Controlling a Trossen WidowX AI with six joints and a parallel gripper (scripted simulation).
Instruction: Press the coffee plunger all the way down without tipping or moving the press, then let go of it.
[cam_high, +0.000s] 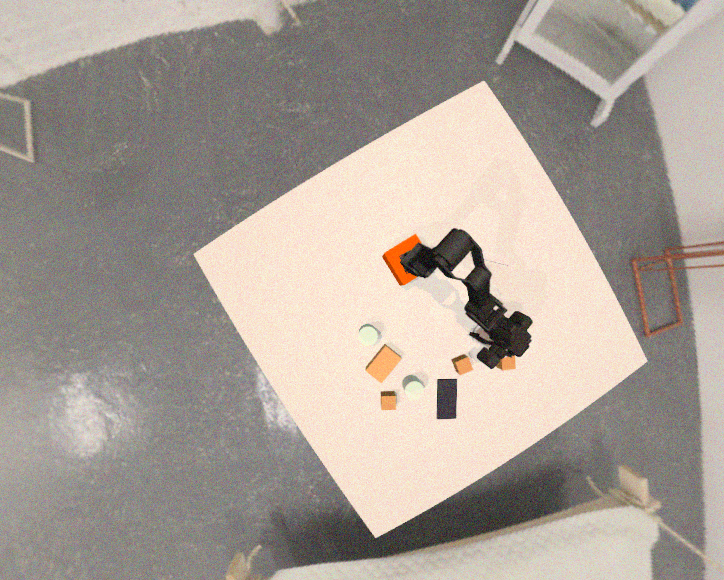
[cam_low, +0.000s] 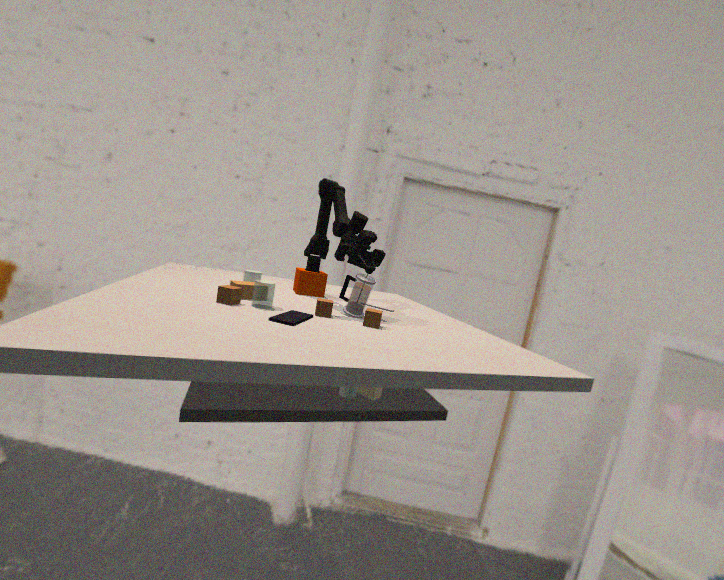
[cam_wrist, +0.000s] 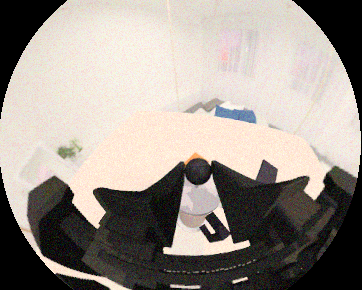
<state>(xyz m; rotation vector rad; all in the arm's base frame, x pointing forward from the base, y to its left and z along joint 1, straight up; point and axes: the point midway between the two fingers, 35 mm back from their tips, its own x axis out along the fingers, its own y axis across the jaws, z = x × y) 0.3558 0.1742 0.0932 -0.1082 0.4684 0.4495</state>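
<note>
- The gripper (cam_wrist: 199, 173) is pointing downward over the French press (cam_low: 358, 294), its two black fingers standing partly closed and clamping the plunger knob (cam_wrist: 199, 170) between their tips.
- In the wrist view the round dark knob is sitting exactly between the fingertips, touching both, with the pale lid and glass body of the press showing directly beneath the jaws.
- The black handle of the press (cam_wrist: 214, 226) is showing below the knob, toward the right finger.
- In the exterior view the gripper is hanging just above the lid of the press, which is leaning to the right on the white table (cam_low: 151, 338).
- A small brown cube (cam_low: 372, 317) is lying just beside the press base on the near right, and another small brown cube (cam_low: 324, 307) on the near left.
- A flat dark slab (cam_low: 291, 317) is lying farther out on that left side, apart from the jaws.
- The orange block (cam_low: 310, 282) under the arm's base is standing behind and left of the jaws.
- Two pale green cylinders (cam_high: 368, 334) and two more brown blocks (cam_high: 383, 363) are lying well apart from the jaws.
</note>
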